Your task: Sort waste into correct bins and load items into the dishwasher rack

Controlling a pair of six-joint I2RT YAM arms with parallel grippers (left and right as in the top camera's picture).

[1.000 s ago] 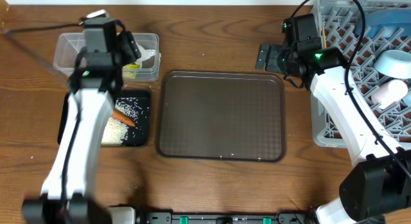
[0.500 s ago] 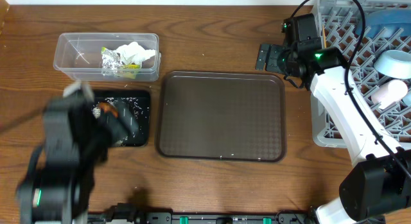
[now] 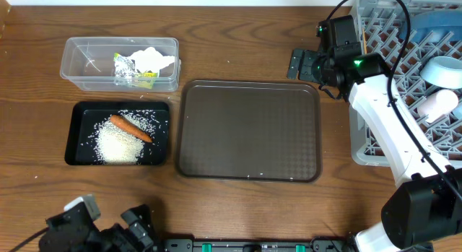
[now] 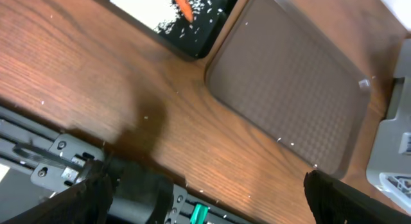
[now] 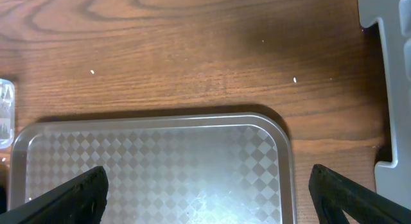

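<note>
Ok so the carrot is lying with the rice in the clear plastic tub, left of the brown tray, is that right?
Not quite. The carrot lies with the rice in the black tray, not the clear plastic tub, left of the brown tray. The overhead view shows it; the tub holds the tissue and the foil wrapper.
</note>
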